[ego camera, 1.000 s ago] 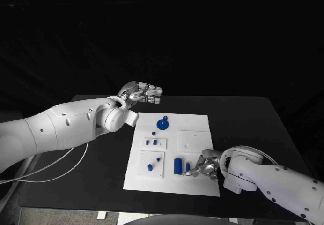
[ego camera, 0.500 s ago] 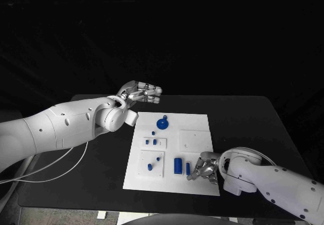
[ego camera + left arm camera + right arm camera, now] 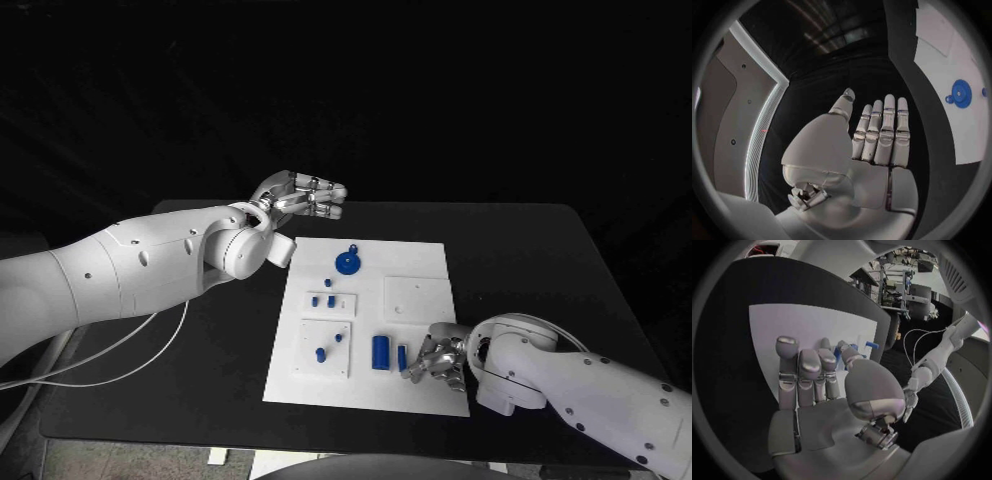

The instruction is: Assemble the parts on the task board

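- The right hand hangs over the task board's near corner, fingers bent down beside a blue cylinder, apparently positioned to pick up a part; whether it grips anything cannot be told.
- The cylinder lies flat, long axis running from the board's near edge toward its far edge.
- The left hand hovers beyond the board's far corner, flat, fingers side by side, empty, seemingly kept clear.
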### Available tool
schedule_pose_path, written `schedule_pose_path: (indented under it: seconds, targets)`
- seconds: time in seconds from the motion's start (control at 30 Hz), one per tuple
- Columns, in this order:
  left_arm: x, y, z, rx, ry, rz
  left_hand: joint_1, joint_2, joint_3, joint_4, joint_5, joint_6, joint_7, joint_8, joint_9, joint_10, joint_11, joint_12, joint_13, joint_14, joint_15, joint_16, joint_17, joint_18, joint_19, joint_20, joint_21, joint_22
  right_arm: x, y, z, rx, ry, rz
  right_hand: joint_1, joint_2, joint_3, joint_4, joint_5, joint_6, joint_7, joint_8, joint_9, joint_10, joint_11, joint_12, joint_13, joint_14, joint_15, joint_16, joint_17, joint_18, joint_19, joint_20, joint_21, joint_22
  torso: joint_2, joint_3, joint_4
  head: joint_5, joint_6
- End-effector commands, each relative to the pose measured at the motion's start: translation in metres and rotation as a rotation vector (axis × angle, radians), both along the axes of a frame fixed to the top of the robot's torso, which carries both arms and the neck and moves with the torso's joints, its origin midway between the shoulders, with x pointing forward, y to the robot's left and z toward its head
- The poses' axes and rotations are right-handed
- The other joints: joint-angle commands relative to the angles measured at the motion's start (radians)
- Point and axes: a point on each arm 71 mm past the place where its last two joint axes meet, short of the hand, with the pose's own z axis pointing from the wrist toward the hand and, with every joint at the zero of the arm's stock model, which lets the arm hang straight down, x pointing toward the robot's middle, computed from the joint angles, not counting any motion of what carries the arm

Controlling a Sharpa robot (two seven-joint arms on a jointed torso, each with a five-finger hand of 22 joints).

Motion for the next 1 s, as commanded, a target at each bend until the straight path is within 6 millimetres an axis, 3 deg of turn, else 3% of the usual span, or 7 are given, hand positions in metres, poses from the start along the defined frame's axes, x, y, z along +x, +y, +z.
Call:
schedule_pose_path:
  seconds: [0.03,0.1,0.2,0.4,0.5,0.77,1.0]
  targets:
    - [-0.0008,-0.0024,0.0008,-0.004,-0.003,-0.02,-0.001,0.009,-0.003,0.005,-0.002,-0.003,0.002,-0.003,-0.001,-0.001,0.002,-0.001,0.0,-0.004,0.003,-0.001,0.002,0.003,-0.004,0.004,-0.005,-0.001,0.0003,-0.003,-0.0022,-0.028,0.005,-0.019,0.012,0.019,0.046,-0.022,0.011,-0.001,-0.005,-0.004,-0.002,-0.001,0.0,-0.003,-0.001,0.002,-0.004,0.001,-0.001,-0.007,0.04,0.001,0.0,0.066,0.0,0.0,-0.0005,0.0,0.0]
    - [-0.0008,-0.0025,0.0008,-0.004,-0.002,-0.02,-0.001,0.009,-0.003,0.005,-0.002,-0.003,0.002,-0.003,-0.001,-0.001,0.002,-0.001,0.0,-0.004,0.003,-0.001,0.002,0.003,-0.004,0.004,-0.005,-0.001,0.0007,-0.0036,-0.0027,-0.033,0.005,-0.022,0.022,0.036,0.097,-0.046,-0.003,-0.002,-0.003,-0.004,-0.002,-0.003,-0.001,-0.005,-0.002,0.002,-0.005,0.001,-0.001,-0.007,0.04,0.001,0.0,0.066,0.0,0.0004,-0.0006,0.0,0.0]
    - [-0.0008,-0.0027,0.0007,-0.004,-0.002,-0.021,0.0,0.009,-0.002,0.005,-0.002,-0.003,0.002,-0.003,-0.001,-0.001,0.002,-0.002,0.0,-0.004,0.003,-0.001,0.002,0.003,-0.003,0.004,-0.005,-0.001,0.0013,-0.0036,-0.0033,-0.036,0.004,-0.025,-0.026,0.035,0.22,-0.076,-0.033,-0.002,-0.001,-0.004,0.005,-0.002,0.0,-0.004,-0.002,0.002,-0.002,0.001,-0.001,-0.007,0.04,0.002,0.002,0.066,0.0,0.0007,-0.001,0.0,-0.001]
    - [-0.0007,-0.0029,0.0006,-0.003,-0.001,-0.021,0.0,0.009,-0.002,0.005,-0.002,-0.003,0.002,-0.003,-0.001,-0.001,0.002,-0.002,0.0,-0.004,0.003,-0.001,0.002,0.003,-0.003,0.004,-0.005,-0.001,0.0021,-0.001,-0.0047,-0.032,0.009,-0.025,-0.043,0.035,0.267,-0.096,-0.043,0.002,-0.001,-0.003,0.016,0.0,0.001,-0.004,-0.004,0.002,-0.001,0.003,-0.001,-0.006,0.04,0.004,0.004,0.067,0.0,0.001,-0.0004,-0.002,-0.001]
    - [-0.0007,-0.003,0.0006,-0.002,-0.001,-0.021,0.0,0.009,-0.002,0.005,-0.002,-0.003,0.002,-0.003,-0.001,-0.001,0.002,-0.002,0.0,-0.004,0.003,-0.001,0.002,0.003,-0.003,0.004,-0.005,-0.001,0.0021,0.0001,-0.0053,-0.03,0.014,-0.022,-0.047,0.03,0.258,-0.098,-0.03,0.003,-0.002,-0.003,0.019,0.001,0.001,-0.002,-0.003,0.003,-0.001,0.004,-0.001,-0.006,0.04,0.004,0.005,0.067,0.001,0.0011,0.0001,-0.002,-0.002]
    - [-0.0007,-0.0029,0.0005,-0.001,-0.001,-0.021,0.0,0.009,-0.002,0.005,-0.002,-0.003,0.002,-0.003,-0.001,-0.001,0.002,-0.002,0.0,-0.004,0.003,-0.001,0.002,0.003,-0.003,0.004,-0.005,-0.001,0.0009,-0.0013,-0.0063,-0.027,0.035,-0.008,-0.019,0.005,0.146,-0.119,0.061,0.009,-0.006,-0.003,0.022,0.001,0.0,-0.002,-0.004,0.002,-0.002,0.003,-0.002,-0.008,0.039,0.003,0.006,0.067,0.0,-0.0003,-0.0001,-0.001,-0.003]
    - [-0.0007,-0.0019,0.0005,0.0,0.0,-0.019,0.002,0.008,-0.001,0.003,-0.002,-0.003,0.002,-0.003,-0.001,-0.001,0.002,-0.002,0.0,-0.004,0.003,-0.001,0.001,0.003,-0.004,0.004,-0.006,-0.001,-0.0007,-0.0033,-0.0057,-0.01,0.046,0.004,0.029,-0.023,0.068,-0.137,0.086,0.015,-0.006,-0.004,0.017,0.0,0.0,-0.002,-0.004,0.001,-0.003,0.001,-0.005,-0.009,0.038,0.002,0.005,0.066,0.0,0.0002,-0.0005,0.0,-0.002]
